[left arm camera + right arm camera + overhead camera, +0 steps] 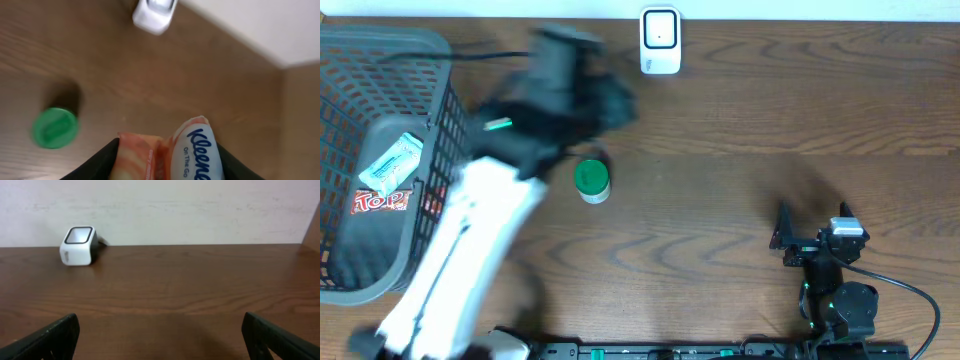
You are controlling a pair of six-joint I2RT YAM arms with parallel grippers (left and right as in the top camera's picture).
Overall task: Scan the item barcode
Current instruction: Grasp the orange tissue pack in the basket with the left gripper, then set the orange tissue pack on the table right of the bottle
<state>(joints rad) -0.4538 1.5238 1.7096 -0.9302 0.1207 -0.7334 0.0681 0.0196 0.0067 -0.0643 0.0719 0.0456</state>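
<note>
The left gripper is pinching a tissue pack. Its jaws are half closed against the soft wrapper, with the printed face turned toward the wrist camera. The pack hangs above the table, left of the scanner and on its near side; the scanner stands at the far edge. The right gripper sits idle at the near right, jaws spread wide and empty.

No barcode shows on the visible side of the pack, so the main risk is offering the wrong face to the scanner window and getting no read. The wrapper is slick and squashy — a quick swing could let it twist or slide between the fingers. The arm is blurred in the overhead view, and the green-lidded jar stands just beneath it, close enough to be clipped on a low pass. The scanner looks light — a nudge could turn it away. The basket at the far left is close beside the left arm.
</note>
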